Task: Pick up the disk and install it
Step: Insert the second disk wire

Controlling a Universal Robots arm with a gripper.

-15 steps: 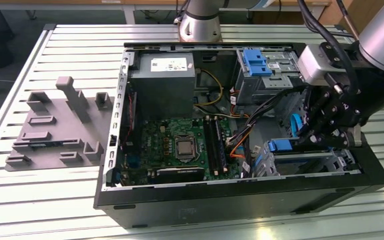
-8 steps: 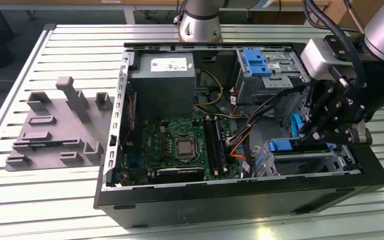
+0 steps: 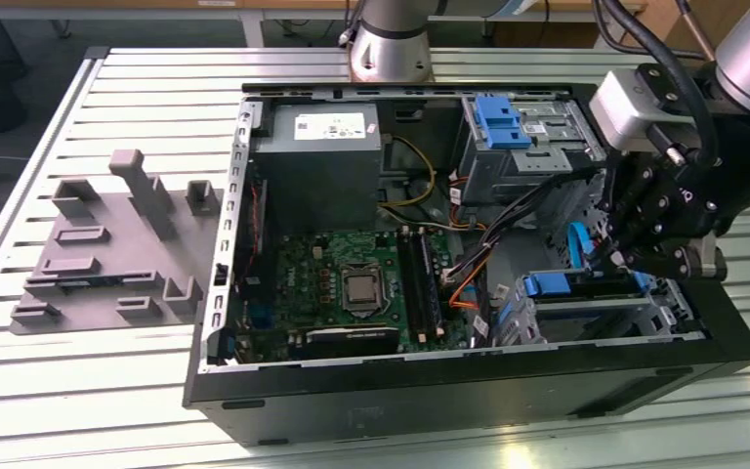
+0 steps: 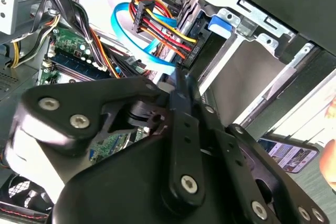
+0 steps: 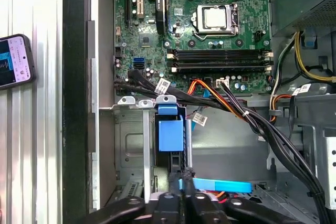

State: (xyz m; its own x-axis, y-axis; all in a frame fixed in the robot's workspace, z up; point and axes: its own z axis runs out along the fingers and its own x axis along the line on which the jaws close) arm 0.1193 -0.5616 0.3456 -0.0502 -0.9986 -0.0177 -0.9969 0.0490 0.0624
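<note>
- One disk [image 5: 170, 135], seen edge-on by its blue rail frame, stands upright in the metal drive cage [image 5: 128, 148] at a corner of the open computer case [image 3: 479, 396].
- Gripper [image 5: 182, 182] sits directly at the disk's end; fingers drawn nearly together, contact with the disk not determinable.
- Motherboard [image 5: 202, 19] lies beside the cage.
- A phone [image 5: 14, 60] lies outside the case wall.
</note>
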